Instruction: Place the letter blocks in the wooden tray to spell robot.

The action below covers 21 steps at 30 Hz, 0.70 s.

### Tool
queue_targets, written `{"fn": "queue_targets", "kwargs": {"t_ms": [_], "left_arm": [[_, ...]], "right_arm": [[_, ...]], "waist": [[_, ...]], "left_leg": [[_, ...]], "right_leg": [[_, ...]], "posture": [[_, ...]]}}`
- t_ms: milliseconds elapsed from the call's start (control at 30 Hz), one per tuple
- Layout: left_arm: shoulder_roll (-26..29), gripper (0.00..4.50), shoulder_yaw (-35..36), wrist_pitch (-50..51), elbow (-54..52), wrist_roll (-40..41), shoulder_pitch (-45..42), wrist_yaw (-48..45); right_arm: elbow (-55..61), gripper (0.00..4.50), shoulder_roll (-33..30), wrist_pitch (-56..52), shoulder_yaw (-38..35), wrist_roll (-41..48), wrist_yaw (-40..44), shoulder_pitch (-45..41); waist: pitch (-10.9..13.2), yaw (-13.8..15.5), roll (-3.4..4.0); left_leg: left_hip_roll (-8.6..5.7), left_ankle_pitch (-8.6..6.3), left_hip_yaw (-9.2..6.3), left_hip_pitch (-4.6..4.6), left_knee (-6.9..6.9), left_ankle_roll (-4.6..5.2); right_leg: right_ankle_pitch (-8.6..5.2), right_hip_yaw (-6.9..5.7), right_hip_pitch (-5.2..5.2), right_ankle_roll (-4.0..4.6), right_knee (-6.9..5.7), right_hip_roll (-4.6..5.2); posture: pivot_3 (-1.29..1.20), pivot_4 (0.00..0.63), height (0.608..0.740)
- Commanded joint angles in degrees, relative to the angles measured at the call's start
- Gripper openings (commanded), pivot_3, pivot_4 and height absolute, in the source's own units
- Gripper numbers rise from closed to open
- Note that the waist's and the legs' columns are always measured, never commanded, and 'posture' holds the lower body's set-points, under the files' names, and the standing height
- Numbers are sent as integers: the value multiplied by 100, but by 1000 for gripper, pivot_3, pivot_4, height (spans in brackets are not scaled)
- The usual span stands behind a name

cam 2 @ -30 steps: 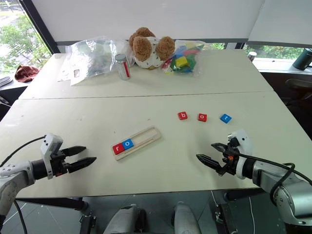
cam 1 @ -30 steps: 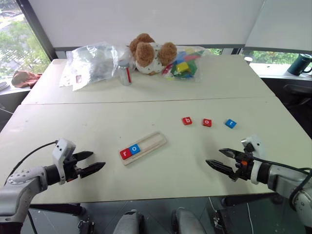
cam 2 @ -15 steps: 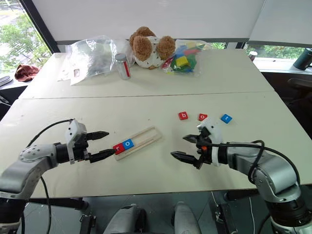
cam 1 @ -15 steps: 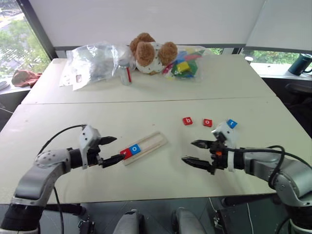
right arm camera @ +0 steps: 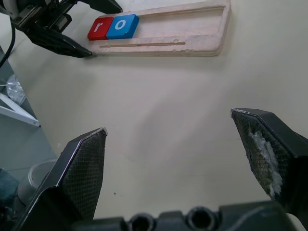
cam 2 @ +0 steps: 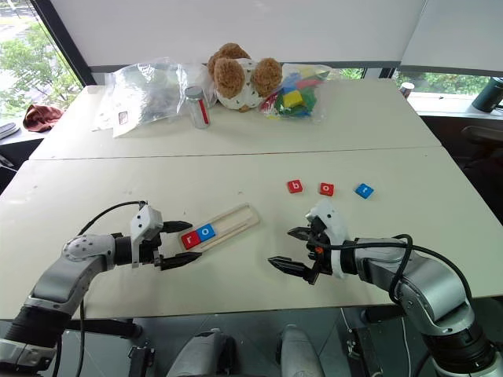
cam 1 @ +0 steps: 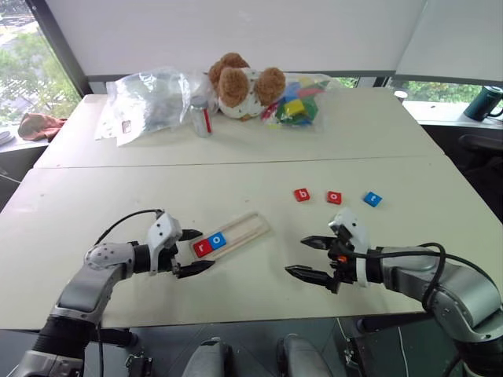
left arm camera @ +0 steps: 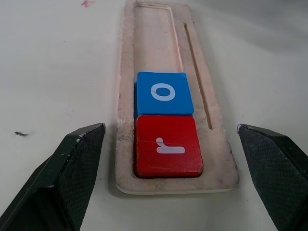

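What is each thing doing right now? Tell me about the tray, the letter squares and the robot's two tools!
wooden tray: flat on the table, two of its slots filled.
red r: in the tray, at its end.
blue o: in the tray, touching r.
red b, red o, blue tile: loose on the table.
left tool: open, empty.
right tool: open, empty.

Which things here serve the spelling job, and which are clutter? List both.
Job: tray; red r and blue o in it; red b, red o, blue tile loose.

Clutter: teddy, bagged blocks, plastic bag, bottle, cloth, mug.
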<state>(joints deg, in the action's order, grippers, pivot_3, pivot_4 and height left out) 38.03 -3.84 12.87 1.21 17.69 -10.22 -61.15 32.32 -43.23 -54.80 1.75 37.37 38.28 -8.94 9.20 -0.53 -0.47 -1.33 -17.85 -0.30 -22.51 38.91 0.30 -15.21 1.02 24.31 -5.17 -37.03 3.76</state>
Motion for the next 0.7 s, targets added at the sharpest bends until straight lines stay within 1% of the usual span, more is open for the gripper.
{"fn": "queue_targets", "kwargs": {"t_ms": [33, 167, 267, 300, 533, 633, 700], "left_arm": [[-25, 4500, -252, -378, 229, -347, 67, -54], [-204, 4500, -188, -481, 557, -286, -9, -63], [-223, 3703, -188, -576, 664, -315, -35, -132], [-222, 3297, -183, -577, 680, -309, -53, -153], [-195, 3297, -249, -636, 736, -284, -402, -442], [-354, 3297, -655, -743, 924, -327, -1137, -1050], [-580, 3297, -984, -1032, 1423, -509, -1626, -1430]], "right_arm": [[51, 4472, 28, 136, -130, -34, -26, 18], [57, 4472, 28, 170, -153, -53, -34, 83], [29, 4500, -7, 183, -231, -66, -26, 110], [21, 4500, -25, 184, -268, -71, -28, 129], [-141, 4500, -64, 324, -539, -228, -86, 303], [-629, 4500, 54, 646, -891, -463, -298, 274], [-911, 4500, 211, 848, -1114, -552, -470, 255]], "waist": [[0, 4, 1], [-6, 44, 7], [-8, 84, 6], [-9, 83, 7], [-9, 120, 8], [-8, 164, 6], [-8, 176, 6]], "left_leg": [[0, 0, 0, 0, 1, 0], [0, 0, 0, 3, 6, 0], [0, 0, 0, 6, 12, 1], [0, 0, 0, 7, 13, 1], [0, -1, 0, 6, 12, 3], [-3, -1, -2, 3, 17, 3], [-10, 0, -3, 0, 25, 4]], "right_leg": [[0, 0, -1, 0, 0, 0], [0, 0, -8, 0, 0, 0], [0, 0, -13, 0, -2, 0], [0, 0, -13, 0, -3, 0], [0, -1, -12, 0, -2, 0], [0, -4, -13, -1, -2, 0], [1, -5, -19, -1, -1, 2]], "posture": [[0, 150, 740], [0, 150, 740], [0, 150, 740], [0, 150, 740], [0, 150, 740], [0, 150, 740], [0, 150, 740]]}}
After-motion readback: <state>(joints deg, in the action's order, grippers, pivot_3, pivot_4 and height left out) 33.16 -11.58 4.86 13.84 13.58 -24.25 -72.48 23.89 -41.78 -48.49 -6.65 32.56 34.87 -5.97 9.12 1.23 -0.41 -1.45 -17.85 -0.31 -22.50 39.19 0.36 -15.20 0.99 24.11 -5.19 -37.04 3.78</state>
